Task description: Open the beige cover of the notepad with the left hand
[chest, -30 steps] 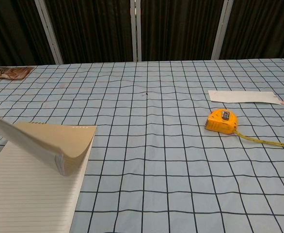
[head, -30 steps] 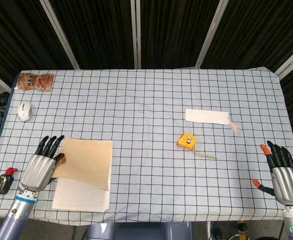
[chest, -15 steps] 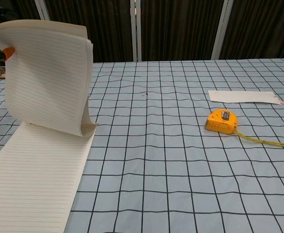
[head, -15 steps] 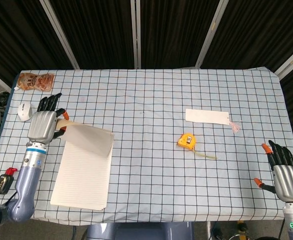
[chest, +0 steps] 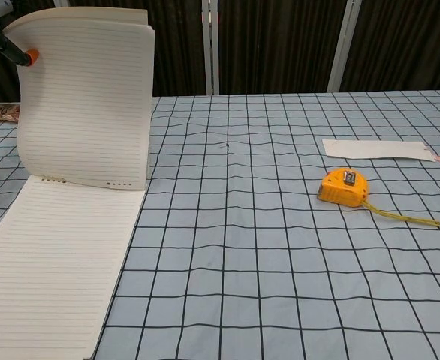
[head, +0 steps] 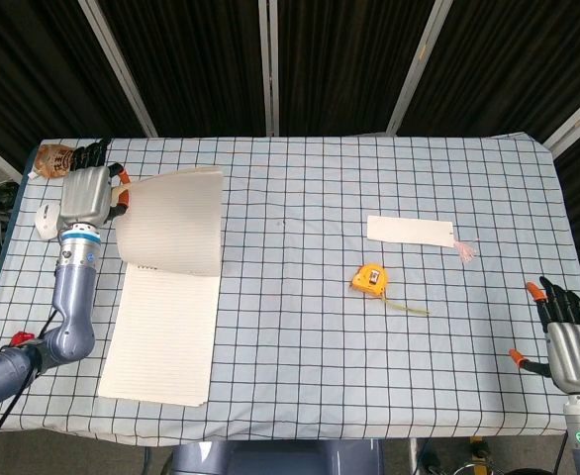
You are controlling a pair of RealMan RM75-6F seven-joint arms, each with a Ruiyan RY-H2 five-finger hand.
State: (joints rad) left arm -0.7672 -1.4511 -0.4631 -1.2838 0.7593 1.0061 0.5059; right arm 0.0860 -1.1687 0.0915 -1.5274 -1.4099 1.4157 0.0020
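Note:
The notepad (head: pixel 161 332) lies at the table's front left, its lined page showing (chest: pixel 55 270). Its beige cover (head: pixel 171 220), with a few lined sheets under it (chest: pixel 85 97), stands raised and curls up from the binding at the pad's far edge. My left hand (head: pixel 87 193) pinches the lifted stack's top left corner, well above the table; only an orange-tipped finger (chest: pixel 13 52) of it shows in the chest view. My right hand (head: pixel 572 341) hangs at the front right table edge with fingers apart, holding nothing.
An orange tape measure (head: pixel 371 278) with a yellow wrist cord lies right of centre. A white card (head: pixel 410 231) lies beyond it. A snack pouch (head: pixel 50 156) and a white mouse (head: pixel 43 220) sit at the far left, behind my left hand.
My left hand has risen and moved toward the far edge, swinging the cover and sheets from a low curl to nearly upright. The right hand has sunk slightly.

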